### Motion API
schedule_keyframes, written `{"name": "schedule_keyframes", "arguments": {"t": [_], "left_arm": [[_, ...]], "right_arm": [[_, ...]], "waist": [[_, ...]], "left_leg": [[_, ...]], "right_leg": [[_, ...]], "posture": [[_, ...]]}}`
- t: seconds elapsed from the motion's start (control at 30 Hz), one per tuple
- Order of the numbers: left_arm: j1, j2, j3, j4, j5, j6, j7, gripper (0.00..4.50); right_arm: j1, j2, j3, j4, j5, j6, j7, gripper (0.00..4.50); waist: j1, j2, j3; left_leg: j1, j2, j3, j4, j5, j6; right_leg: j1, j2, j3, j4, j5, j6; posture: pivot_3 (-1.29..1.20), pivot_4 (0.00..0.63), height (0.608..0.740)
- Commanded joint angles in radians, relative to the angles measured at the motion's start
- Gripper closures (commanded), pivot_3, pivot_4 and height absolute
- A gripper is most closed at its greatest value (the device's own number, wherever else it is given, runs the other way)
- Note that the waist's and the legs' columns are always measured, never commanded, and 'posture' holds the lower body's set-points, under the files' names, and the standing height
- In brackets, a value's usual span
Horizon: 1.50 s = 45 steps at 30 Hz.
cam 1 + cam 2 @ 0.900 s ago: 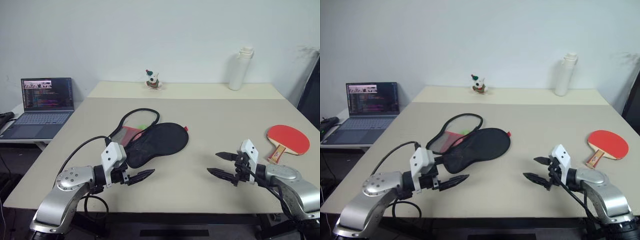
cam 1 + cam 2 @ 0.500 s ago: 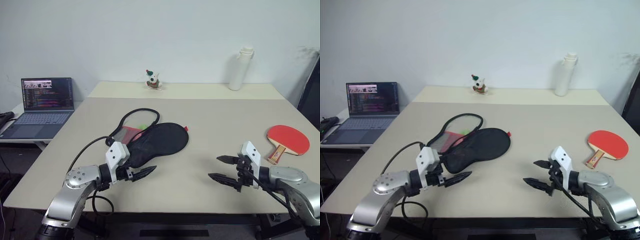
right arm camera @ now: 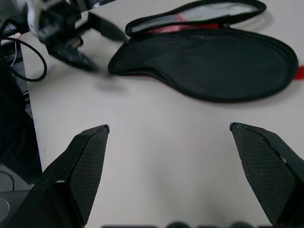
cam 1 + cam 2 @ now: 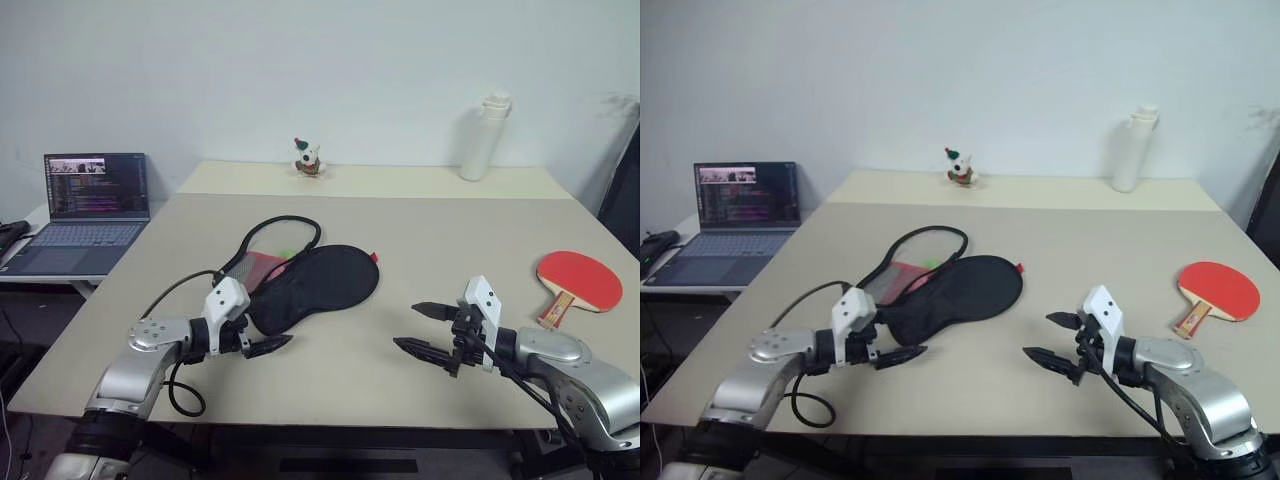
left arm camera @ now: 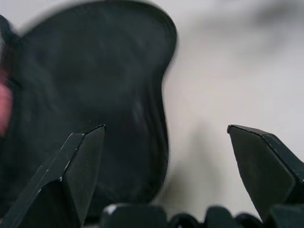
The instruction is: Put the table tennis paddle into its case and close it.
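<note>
- The table tennis paddle [image 4: 577, 279] lies red face up near the table's [image 4: 450, 225] right edge, at about 3 o'clock from the table's middle, handle pointing toward the robot.
- The case [image 4: 312, 283] lies just left of centre, black side up, its flap peeled back at about 10 o'clock to show mesh and red lining.
- The right gripper [image 4: 428, 328], jaws wide and holding nothing, hovers between case and paddle; the paddle sits at its 2 o'clock.
- The left gripper [image 4: 268, 346], also wide and holding nothing, sits just beside the case's narrow end.
- Judgement: the paddle is not yet picked up. The right gripper would do well to close across the handle, while the left pins the case.
</note>
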Motion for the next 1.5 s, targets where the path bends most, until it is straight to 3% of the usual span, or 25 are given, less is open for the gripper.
{"name": "schedule_keyframes", "arguments": {"t": [0.03,0.3,0.4,0.63,0.73,0.77,1.1,1.33,1.5], "left_arm": [[-0.063,-0.002,-0.029,0.074,0.046,-0.084,-0.044,0.02],[-0.139,-0.030,-0.064,0.241,0.109,-0.176,-0.074,0.02],[-0.144,-0.037,-0.061,0.254,0.107,-0.165,-0.083,0.58],[-0.123,-0.023,-0.029,0.220,0.082,-0.103,-0.087,3.20],[-0.086,-0.038,-0.011,0.125,0.058,-0.021,-0.047,4.33],[-0.077,-0.047,-0.007,0.093,0.049,0.010,-0.030,4.49],[-0.072,-0.167,-0.020,-0.162,-0.011,0.288,0.151,4.49],[-0.223,-0.403,-0.156,-0.009,0.057,0.290,0.242,4.49],[-0.295,-0.494,-0.194,0.146,0.117,0.216,0.283,4.49]], "right_arm": [[-0.006,-0.002,-0.012,-0.050,0.022,-0.004,-0.006,0.00],[-0.006,0.012,-0.007,-0.049,0.020,-0.006,-0.020,0.00],[-0.002,0.011,-0.012,-0.041,0.017,-0.012,-0.022,0.00],[0.005,0.008,-0.050,-0.015,0.011,-0.025,-0.040,0.00],[0.003,0.000,-0.074,-0.004,0.011,-0.026,-0.048,0.00],[0.004,-0.003,-0.080,-0.002,0.013,-0.026,-0.047,0.00],[0.015,-0.025,-0.112,0.005,0.006,-0.032,-0.042,0.00],[0.040,-0.042,-0.127,-0.001,0.005,-0.035,-0.036,0.00],[0.051,-0.063,-0.136,-0.013,0.009,-0.033,-0.034,0.00]], "waist": [[0.000,0.000,0.000],[-0.003,0.000,0.000],[-0.003,0.000,0.000],[-0.004,0.000,0.000],[-0.004,0.000,0.000],[-0.005,0.000,0.000],[-0.003,0.000,0.000],[0.008,-0.001,0.000],[0.001,-0.001,0.000]], "left_leg": [[0.000,0.000,0.000,0.000,0.000,0.000],[0.000,0.000,0.000,0.000,0.000,0.000],[0.000,0.000,0.000,0.000,0.000,0.000],[0.001,0.000,0.000,0.001,0.000,0.000],[0.000,0.000,0.001,0.001,0.000,0.000],[0.000,0.000,0.001,0.001,0.000,0.000],[0.001,0.000,0.000,0.001,0.000,0.000],[0.001,-0.003,0.000,0.002,0.000,0.000],[0.001,-0.003,0.001,0.002,0.000,0.000]], "right_leg": [[0.000,0.000,0.000,0.000,0.000,0.000],[0.000,-0.001,0.000,0.001,0.000,0.000],[0.000,-0.001,0.000,0.001,0.000,0.000],[0.000,-0.001,0.000,0.001,0.000,0.000],[0.000,-0.001,0.001,0.001,0.000,0.001],[0.000,-0.001,0.001,0.001,0.000,0.001],[0.001,-0.001,0.001,0.001,0.000,0.001],[0.002,-0.001,0.001,0.000,0.001,0.003],[0.002,0.000,0.002,0.000,0.002,0.004]], "posture": [[0.00,0.150,0.740],[0.00,0.150,0.740],[0.00,0.150,0.740],[0.00,0.150,0.740],[0.00,0.150,0.740],[0.00,0.150,0.740],[0.00,0.150,0.740],[0.00,0.150,0.740],[0.00,0.150,0.740]]}}
